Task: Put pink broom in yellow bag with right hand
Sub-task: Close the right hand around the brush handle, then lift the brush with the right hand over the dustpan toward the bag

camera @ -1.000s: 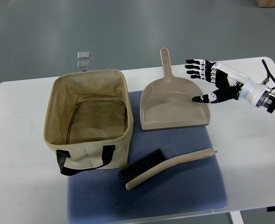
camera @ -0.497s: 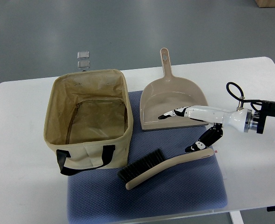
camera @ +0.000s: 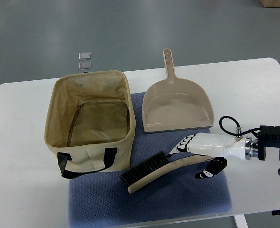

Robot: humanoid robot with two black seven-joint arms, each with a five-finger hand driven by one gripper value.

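The pinkish-beige broom (camera: 152,173) with black bristles lies on the blue mat, its handle pointing right. My right hand (camera: 186,161) is low over the handle's right part. Its fingers (camera: 178,145) reach along the far side and the thumb (camera: 207,171) sits on the near side. They are still spread, with the handle between them and not clasped. The handle's end is hidden under the palm. The yellow-tan fabric bag (camera: 52,118) stands open at the left, with nothing inside.
A beige dustpan (camera: 175,107) lies behind the broom, its handle pointing away. The blue mat (camera: 178,199) covers the middle of the white table (camera: 254,90). The bag's black strap (camera: 85,161) hangs at its front. Two small clear objects (camera: 85,61) sit beyond the table.
My right hand has come down from beside the dustpan to the broom handle and now straddles it. The broom, the bag and the dustpan have not moved.
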